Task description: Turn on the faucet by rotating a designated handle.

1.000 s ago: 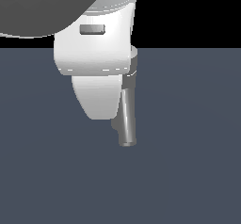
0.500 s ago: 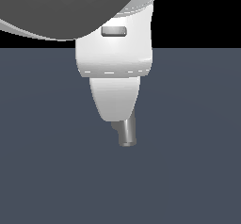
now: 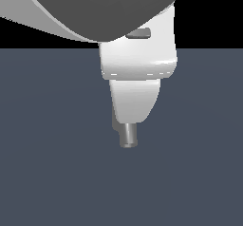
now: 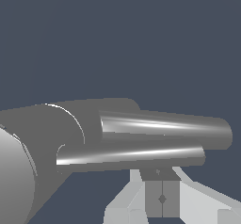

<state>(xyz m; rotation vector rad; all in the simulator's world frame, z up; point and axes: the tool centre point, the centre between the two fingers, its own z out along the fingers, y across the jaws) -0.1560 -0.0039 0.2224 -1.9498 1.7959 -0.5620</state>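
As gripper (image 3: 135,106) shifted right, faucet (image 3: 127,136) mostly hidden.

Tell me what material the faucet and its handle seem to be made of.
The faucet looks like grey brushed metal: dull sheen, a thin bright ring. The handle looks like polished metal, with a sharp white highlight running along its length. Both are simulator renders, so this is only appearance.

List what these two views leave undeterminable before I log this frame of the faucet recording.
- Exterior view: the white hand covers nearly all of the faucet; only a grey tube end shows below it.
- Wrist view: the faucet body is cut off by the frame edge, so its base is unseen.
- Wrist view: two rods project side by side; handle versus spout is unclear.
- Hand open or shut, and any contact: cannot tell.
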